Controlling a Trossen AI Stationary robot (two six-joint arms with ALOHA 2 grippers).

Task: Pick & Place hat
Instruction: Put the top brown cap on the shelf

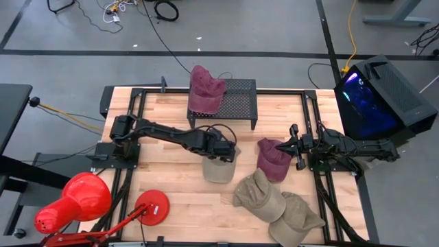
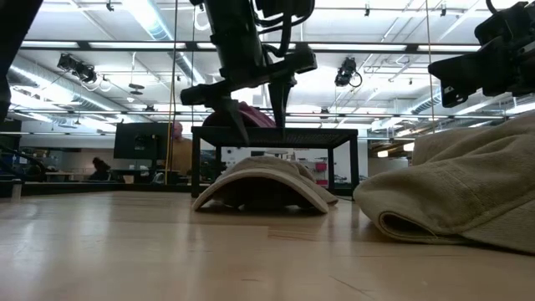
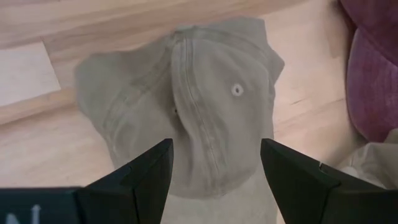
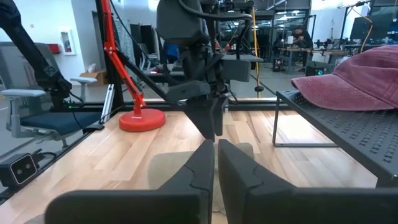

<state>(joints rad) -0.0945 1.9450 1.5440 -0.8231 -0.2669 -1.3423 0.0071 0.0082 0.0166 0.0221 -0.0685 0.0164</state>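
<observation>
A khaki cap (image 1: pixel 219 170) lies brim-down on the table in front of the black mesh rack (image 1: pixel 239 103). My left gripper (image 1: pixel 223 149) hangs over it, open. In the left wrist view the gripper (image 3: pixel 216 143) has one finger on each side of the cap's crown (image 3: pixel 186 93). In the low view the fingertips (image 2: pixel 259 125) stand a little above the cap (image 2: pixel 263 184) and are clear of it. My right gripper (image 1: pixel 295 145) waits at the table's right side, shut (image 4: pixel 216 149), beside a maroon cap (image 1: pixel 273 159).
A second maroon cap (image 1: pixel 206 88) sits on the rack's left end. Two more khaki caps (image 1: pixel 260 195) (image 1: pixel 296 219) lie near the table's near edge, to the right. A red desk lamp (image 1: pixel 75 202) stands at the near left corner. Bare wood shows to the left of the khaki cap under my left gripper.
</observation>
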